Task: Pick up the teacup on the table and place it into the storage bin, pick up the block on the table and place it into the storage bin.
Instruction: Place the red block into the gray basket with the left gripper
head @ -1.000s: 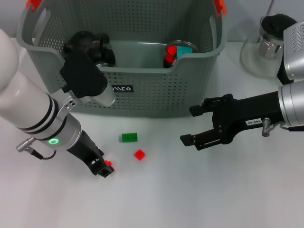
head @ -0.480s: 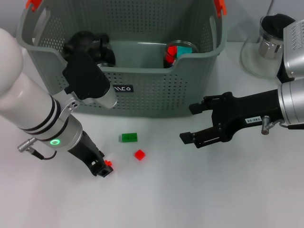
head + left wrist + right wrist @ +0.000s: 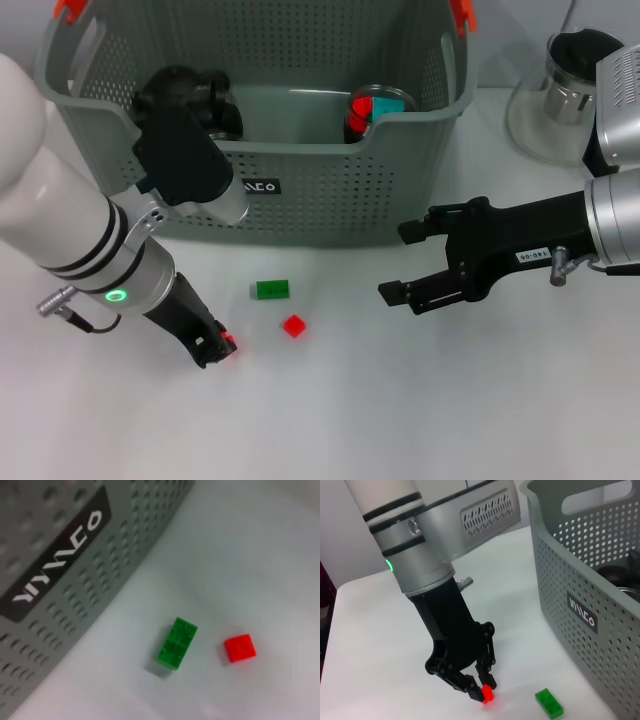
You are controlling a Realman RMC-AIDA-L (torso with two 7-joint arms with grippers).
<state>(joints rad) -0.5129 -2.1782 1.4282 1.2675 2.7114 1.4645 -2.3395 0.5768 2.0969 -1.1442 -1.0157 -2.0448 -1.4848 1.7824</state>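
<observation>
Grey-green perforated plastic storage bin [image 3: 330,200] with orange handle clips stands at the far side of the white table [image 3: 400,400], its front wall dotted with small round holes and bearing a small black label [image 3: 258,187]. Inside it, near the right, sits a round teacup [image 3: 377,108] with red and teal pieces in it; a dark round object [image 3: 185,95] lies in the left part. A clear glass pot with a black lid [image 3: 575,75] stands on the table beyond the bin's right end.

Three small studded plastic blocks lie in front of the bin. A green rectangular brick [image 3: 272,290] rests flat just before the front wall, apart from it. A small red square brick [image 3: 293,325] lies near it, on the side away from the bin, not touching it. The smooth tabletop around both is bare, with free room on every side.

The left gripper [image 3: 222,348] points down at the table, left of those two, and its black fingers are closed around a tiny red block [image 3: 487,694] that rests at the tabletop.

The right gripper [image 3: 402,262] hangs above the table to the right of the blocks, its black fingers spread wide and holding nothing.
</observation>
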